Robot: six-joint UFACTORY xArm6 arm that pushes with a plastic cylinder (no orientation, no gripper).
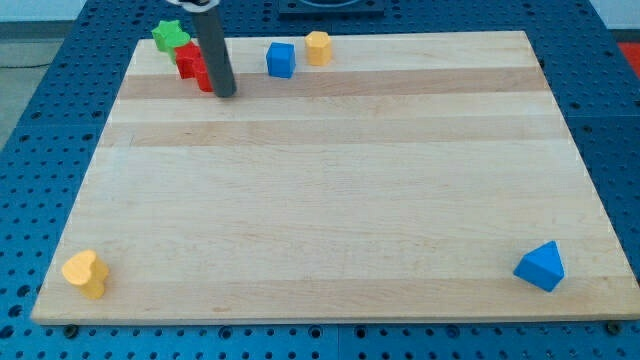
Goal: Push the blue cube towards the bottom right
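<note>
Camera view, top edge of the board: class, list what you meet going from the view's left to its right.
Green star-shaped block → red block → my tip → blue cube → small orange block.

A single camera view is supplied, so no overlap between views can be reported. The scene is looked down upon from above and from the view's bottom side, at a moderate slant. The pale wooden board (330,190) is taken in almost whole, narrowing towards the view's top, with the blue perforated table (30,150) seen around it. The dark rod is cut off by the view's top edge.
</note>
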